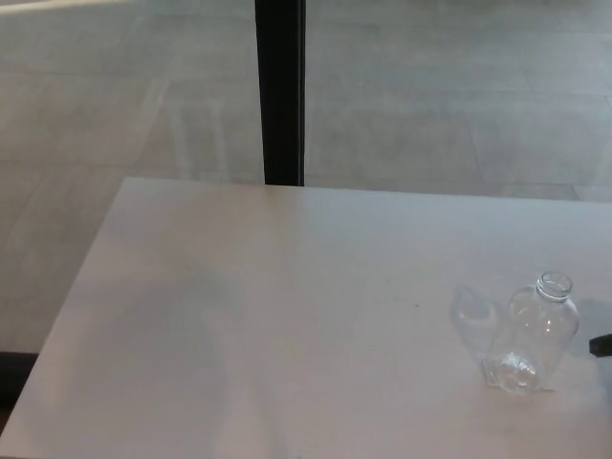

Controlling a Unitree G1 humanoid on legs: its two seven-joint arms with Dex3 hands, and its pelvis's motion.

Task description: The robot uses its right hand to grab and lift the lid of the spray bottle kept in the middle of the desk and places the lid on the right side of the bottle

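Observation:
A clear plastic spray bottle (532, 335) stands on the white desk (287, 316), toward its right side. Its neck (554, 285) is open, with no lid on it, and no lid shows anywhere on the desk. A small dark part of my right hand (601, 344) pokes in at the picture's right edge, just right of the bottle and apart from it. Too little of the hand shows to tell its state. My left hand is out of view.
A pale glint or shadow (470, 311) lies on the desk just left of the bottle. Behind the desk's far edge rises a black vertical post (280, 91) against grey floor tiles.

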